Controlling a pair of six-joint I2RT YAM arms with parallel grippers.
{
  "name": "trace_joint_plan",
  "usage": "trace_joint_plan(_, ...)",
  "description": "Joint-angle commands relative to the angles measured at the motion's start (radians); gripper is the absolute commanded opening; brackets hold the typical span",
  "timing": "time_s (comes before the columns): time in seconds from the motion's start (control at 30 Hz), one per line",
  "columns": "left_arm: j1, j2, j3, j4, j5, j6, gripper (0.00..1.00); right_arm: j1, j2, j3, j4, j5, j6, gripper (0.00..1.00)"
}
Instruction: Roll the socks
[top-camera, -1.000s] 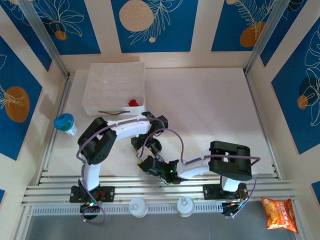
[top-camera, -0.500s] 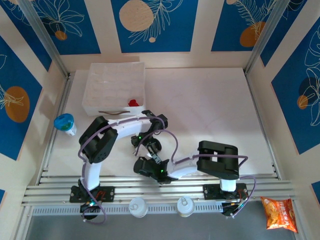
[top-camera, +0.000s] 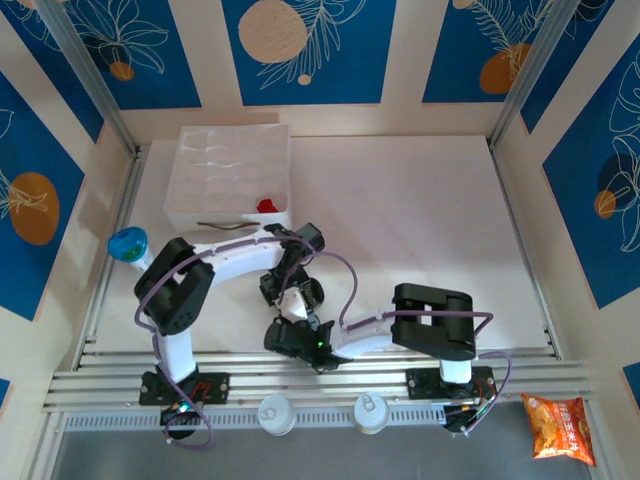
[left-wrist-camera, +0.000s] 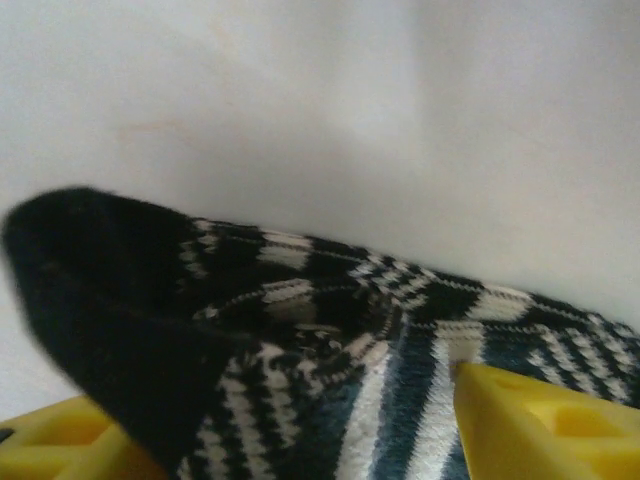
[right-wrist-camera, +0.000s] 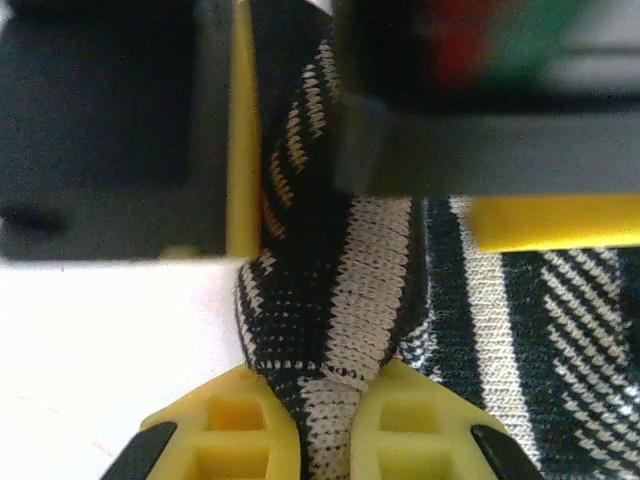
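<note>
The striped sock (right-wrist-camera: 340, 300) lies near the front middle of the table (top-camera: 420, 220), between the two arms. The right gripper (right-wrist-camera: 330, 432) has its yellow fingertips nipped tight on a fold of it. The left gripper (left-wrist-camera: 300, 440) straddles it with fingers spread; whether they press is unclear. The red sock (top-camera: 266, 206) sits in the white tray (top-camera: 228, 165), at its near right corner.
</note>
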Motion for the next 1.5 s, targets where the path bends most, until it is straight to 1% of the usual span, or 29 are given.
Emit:
trace_joint_plan(0.0, 0.006, -0.069, -0.031, 0.062, 0.11, 0.014, 0.79, -0.049, 0.107, -0.132, -0.227, -0.2, 0.215, 0.0)
trace_joint_plan(0.03, 0.012, -0.082, -0.035, 0.078, 0.109, 0.021, 0.8, -0.049, 0.108, -0.148, -0.215, -0.212, 0.226, 0.0)
trace_joint_plan(0.07, 0.02, -0.099, -0.043, 0.099, 0.109, 0.027, 0.84, -0.052, 0.105, -0.165, -0.198, -0.226, 0.235, 0.0)
trace_joint_plan(0.1, 0.029, -0.114, -0.052, 0.118, 0.11, 0.033, 0.85, -0.053, 0.102, -0.177, -0.186, -0.238, 0.241, 0.0)
trace_joint_plan(0.27, 0.068, -0.168, -0.108, 0.179, 0.12, 0.056, 0.86, -0.061, 0.1, -0.201, -0.172, -0.283, 0.252, 0.0)
trace_joint_plan(0.47, 0.119, -0.245, -0.162, 0.175, 0.101, 0.119, 0.87, -0.067, 0.101, -0.212, -0.166, -0.328, 0.277, 0.0)
trace_joint_plan(0.63, 0.144, -0.35, -0.268, 0.248, 0.101, 0.181, 0.79, -0.083, 0.09, -0.234, -0.152, -0.358, 0.294, 0.0)
trace_joint_plan(0.77, 0.147, -0.408, -0.389, 0.407, 0.159, 0.199, 0.73, -0.097, 0.086, -0.229, -0.141, -0.389, 0.271, 0.0)
trace_joint_plan(0.9, 0.147, -0.387, -0.469, 0.541, 0.216, 0.195, 0.64, -0.12, 0.083, -0.231, -0.124, -0.417, 0.27, 0.0)
trace_joint_plan(1.03, 0.145, -0.375, -0.518, 0.604, 0.219, 0.191, 0.59, -0.15, 0.079, -0.25, -0.083, -0.464, 0.284, 0.0)
trace_joint_plan(1.17, 0.132, -0.335, -0.541, 0.653, 0.247, 0.198, 0.47, -0.176, 0.085, -0.255, -0.068, -0.503, 0.284, 0.0)
trace_joint_plan(1.27, 0.119, -0.313, -0.56, 0.665, 0.25, 0.208, 0.4, -0.2, 0.083, -0.269, -0.062, -0.52, 0.284, 0.0)
trace_joint_plan(1.3, 0.117, -0.307, -0.566, 0.666, 0.251, 0.212, 0.37, -0.21, 0.08, -0.271, -0.061, -0.524, 0.276, 0.0)
trace_joint_plan(1.4, 0.116, -0.271, -0.584, 0.673, 0.266, 0.224, 0.17, -0.236, 0.076, -0.26, -0.058, -0.542, 0.208, 0.0)
trace_joint_plan(1.47, 0.122, -0.236, -0.588, 0.652, 0.27, 0.232, 0.03, -0.258, 0.076, -0.238, -0.048, -0.568, 0.126, 0.0)
